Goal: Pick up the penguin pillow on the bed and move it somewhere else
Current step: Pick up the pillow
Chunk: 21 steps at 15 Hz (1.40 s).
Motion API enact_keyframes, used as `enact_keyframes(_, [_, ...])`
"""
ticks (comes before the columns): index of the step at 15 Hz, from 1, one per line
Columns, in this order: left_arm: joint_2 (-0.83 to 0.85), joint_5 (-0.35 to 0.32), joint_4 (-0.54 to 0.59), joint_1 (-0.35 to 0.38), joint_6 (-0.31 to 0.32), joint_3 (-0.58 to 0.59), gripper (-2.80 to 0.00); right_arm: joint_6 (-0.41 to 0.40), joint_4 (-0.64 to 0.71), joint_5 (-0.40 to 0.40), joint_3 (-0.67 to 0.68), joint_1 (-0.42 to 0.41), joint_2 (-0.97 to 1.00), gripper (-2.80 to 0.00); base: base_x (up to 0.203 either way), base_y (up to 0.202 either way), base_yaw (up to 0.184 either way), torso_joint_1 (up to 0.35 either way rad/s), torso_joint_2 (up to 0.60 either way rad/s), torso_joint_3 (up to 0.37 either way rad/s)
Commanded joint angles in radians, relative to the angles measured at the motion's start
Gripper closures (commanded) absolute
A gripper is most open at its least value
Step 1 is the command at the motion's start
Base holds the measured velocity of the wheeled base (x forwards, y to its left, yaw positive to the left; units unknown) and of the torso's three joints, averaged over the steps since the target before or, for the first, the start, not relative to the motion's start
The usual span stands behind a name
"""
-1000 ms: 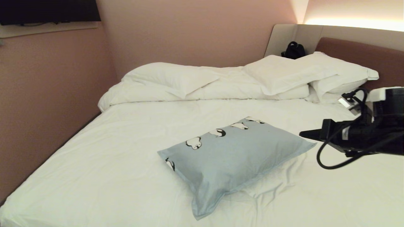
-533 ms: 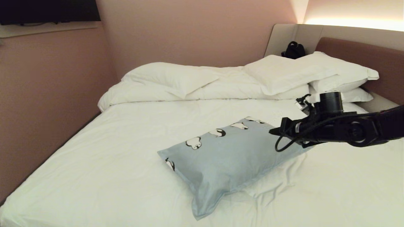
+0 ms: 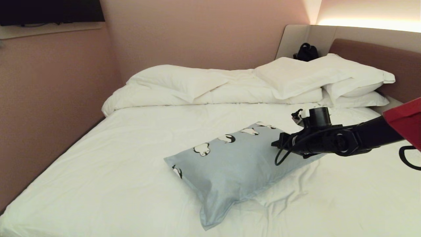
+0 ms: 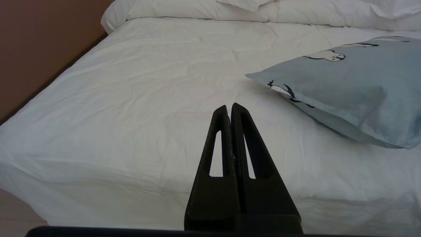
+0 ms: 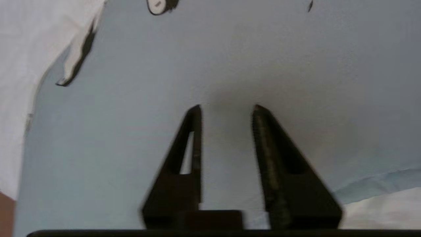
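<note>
A: Entry. Where does the penguin pillow [image 3: 236, 164] lie?

B: Flat on the white sheet of the bed [image 3: 115, 171], toward the near right part, set at a slant. Row of penguins printed along its far edge. Well apart from the plain white pillows [image 3: 329, 77] and the bunched duvet [image 3: 184, 87] at the headboard [image 3: 378, 59].

A: Right pincer [image 5: 227, 110]?

B: Reaching in from the right over the pillow's right end. In the right wrist view its two fingers stand apart with blue-grey fabric showing between them; nothing is clamped. Whether the tips touch the cloth, cannot tell; that picture is blurred.

A: Left pincer [image 4: 229, 107]?

B: Fingers pressed together, empty, held low off the near edge of the bed, pillow off to one side. Not seen from the head.

A: Other items?

B: A black bag [image 3: 306, 52] behind the pillows in the corner; a dark screen [image 3: 49, 11] on the left wall.
</note>
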Motion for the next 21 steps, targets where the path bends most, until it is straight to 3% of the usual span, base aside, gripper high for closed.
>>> enact_keyframes(1, [0.0,0.0,-0.001,0.0,-0.001,0.0,0.0,-0.043,-0.009,-0.048,0.026,0.012,-0.015,-2.8,0.0,0.0,0.0,0.0,0.0,0.0])
enact_keyframes(7, [0.0,0.0,-0.001,0.0,-0.001,0.0,0.0,-0.111,-0.065,-0.046,0.15,0.1,-0.138,-2.8,0.0,0.0,0.0,0.0,0.0,0.0])
enact_keyframes(10, [0.0,0.0,-0.001,0.0,-0.001,0.0,0.0,-0.239,-0.072,-0.068,0.207,0.123,-0.162,-2.8,0.0,0.0,0.0,0.0,0.0,0.0])
enact_keyframes(21, [0.0,0.0,-0.001,0.0,-0.001,0.0,0.0,-0.236,-0.212,-0.086,0.187,0.122,0.074,-2.8,0.0,0.0,0.0,0.0,0.0,0.0])
